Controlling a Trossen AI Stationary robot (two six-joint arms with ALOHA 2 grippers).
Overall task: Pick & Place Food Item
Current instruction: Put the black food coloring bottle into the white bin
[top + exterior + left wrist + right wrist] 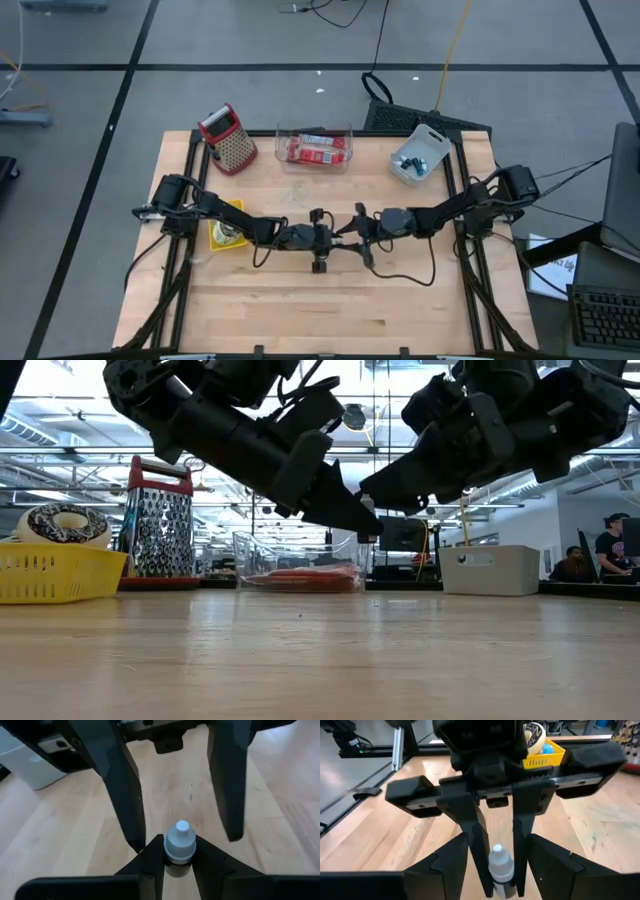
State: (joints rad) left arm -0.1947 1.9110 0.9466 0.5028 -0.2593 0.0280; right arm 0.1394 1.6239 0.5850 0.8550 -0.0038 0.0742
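Left claw (177, 870): clamped on a small dark dropper bottle with white ribbed cap (180, 842), held above the wooden surface (330, 310)
Right claw (497, 870): facing it, fingers spread either side of the bottle, not gripping
Bottle axis: upright, cap up

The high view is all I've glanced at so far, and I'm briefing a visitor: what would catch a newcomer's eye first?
The two arms meeting nose to nose at mid-table: the left gripper is shut on a small white-capped bottle, held above the wood, with the right gripper open around it. Behind them stand a red-topped grater, a clear tray and a white bin.
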